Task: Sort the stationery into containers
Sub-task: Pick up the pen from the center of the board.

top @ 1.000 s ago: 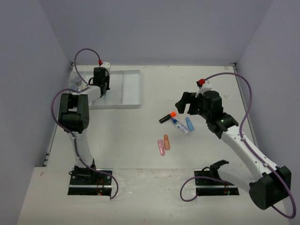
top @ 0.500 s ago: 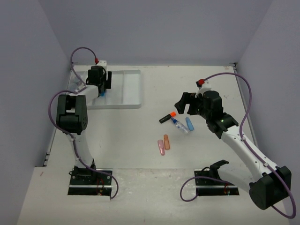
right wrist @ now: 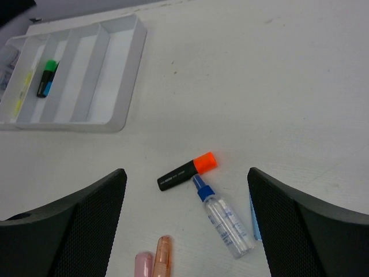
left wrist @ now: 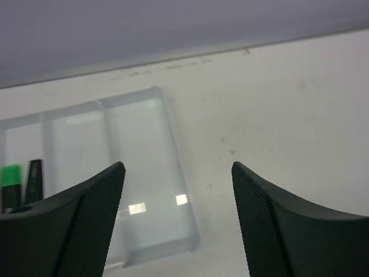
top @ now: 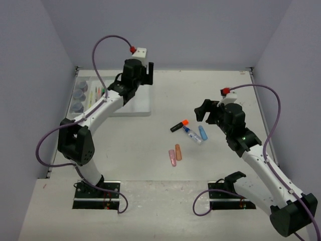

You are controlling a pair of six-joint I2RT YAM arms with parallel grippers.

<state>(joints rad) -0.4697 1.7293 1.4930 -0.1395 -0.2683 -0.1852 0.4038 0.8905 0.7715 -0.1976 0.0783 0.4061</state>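
The white divided tray (top: 136, 107) lies at the far left. It holds three grey-blue pots (top: 77, 95), thin pens (right wrist: 22, 92) and a green-capped highlighter (right wrist: 47, 78) with a blue-capped one against it. My left gripper (top: 142, 74) is open and empty above the tray's right end (left wrist: 144, 173). My right gripper (top: 205, 111) is open and empty above the loose items. These are an orange-capped highlighter (right wrist: 187, 171), a glue bottle (right wrist: 225, 217), a blue eraser (right wrist: 253, 216) partly behind my right finger, a pink eraser (right wrist: 143, 264) and an orange eraser (right wrist: 163, 254).
The same loose items show at the table's middle in the top view: highlighter (top: 178, 125), bottle (top: 192, 134), blue eraser (top: 202, 132), and the two erasers (top: 175, 154) nearer the front. Grey walls close the table on three sides.
My left gripper has swung from the tray's left compartments to above its right end, leaving a highlighter in the tray. My right arm has shifted slightly right.
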